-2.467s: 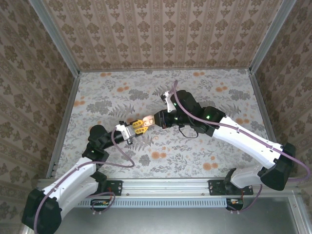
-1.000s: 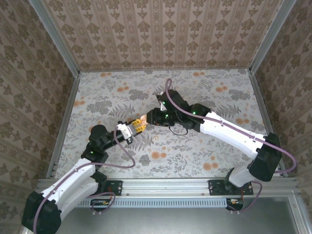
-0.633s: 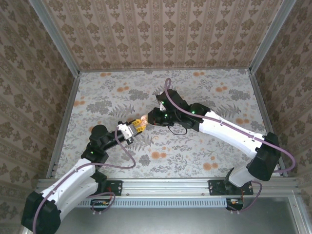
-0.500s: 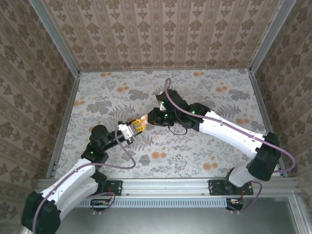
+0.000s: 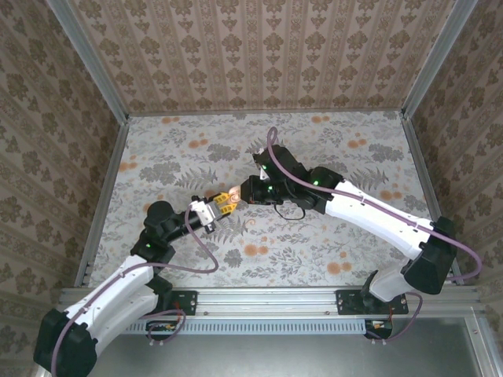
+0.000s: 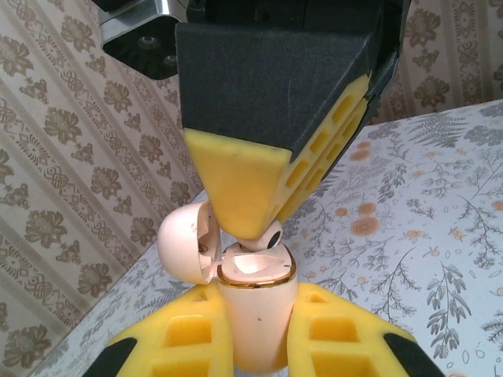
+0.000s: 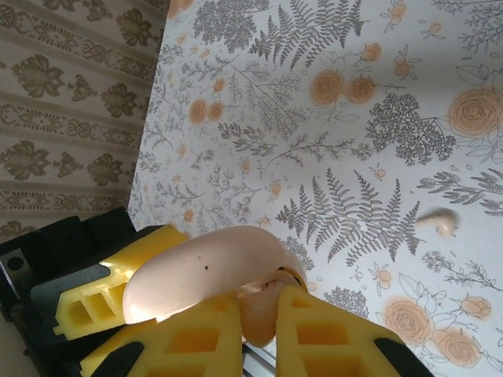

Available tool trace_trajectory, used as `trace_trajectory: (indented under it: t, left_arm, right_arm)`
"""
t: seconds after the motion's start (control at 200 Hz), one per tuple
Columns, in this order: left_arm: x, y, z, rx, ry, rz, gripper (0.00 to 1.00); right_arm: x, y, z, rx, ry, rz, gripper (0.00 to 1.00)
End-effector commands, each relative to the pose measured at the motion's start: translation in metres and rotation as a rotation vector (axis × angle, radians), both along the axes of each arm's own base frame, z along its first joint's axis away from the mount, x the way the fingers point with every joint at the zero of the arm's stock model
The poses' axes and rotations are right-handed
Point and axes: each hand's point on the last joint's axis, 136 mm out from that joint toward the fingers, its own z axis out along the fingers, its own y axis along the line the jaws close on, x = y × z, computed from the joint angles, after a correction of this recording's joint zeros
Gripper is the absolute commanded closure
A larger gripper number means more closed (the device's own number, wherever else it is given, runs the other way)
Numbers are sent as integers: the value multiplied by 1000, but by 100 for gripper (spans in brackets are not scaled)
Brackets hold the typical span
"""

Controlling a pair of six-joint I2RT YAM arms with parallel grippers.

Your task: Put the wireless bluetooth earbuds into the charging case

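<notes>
Lid [image 6: 185, 239] up, the charging case [image 6: 255, 322] sits clamped in the left pincer [image 5: 221, 206], above the surface [image 7: 377, 78]. The right pincer [image 7: 259, 305] is clamped on one earbud [image 6: 266, 236], touching the case's open top. A second earbud [image 7: 436, 222] lies on the surface.

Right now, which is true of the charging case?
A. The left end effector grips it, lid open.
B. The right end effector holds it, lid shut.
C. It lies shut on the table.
A: the left end effector is shut on the charging case, whose lid is hinged back, and the right end effector pinches an earbud at its mouth.
</notes>
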Motion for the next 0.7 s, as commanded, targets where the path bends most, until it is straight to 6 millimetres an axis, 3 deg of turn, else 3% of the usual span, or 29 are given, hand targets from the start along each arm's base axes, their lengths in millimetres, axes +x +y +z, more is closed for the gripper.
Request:
trace_trajectory:
  t: [0.0,0.695]
  left_arm:
    - [-9,-5,14,-16,14,-73,100]
    - [-3,-5,13,-15,77,-58,100]
  right_arm:
    - [-3,-13,32,1,-82,2,88]
    - [-9,-26,45,-45,-104,15,88]
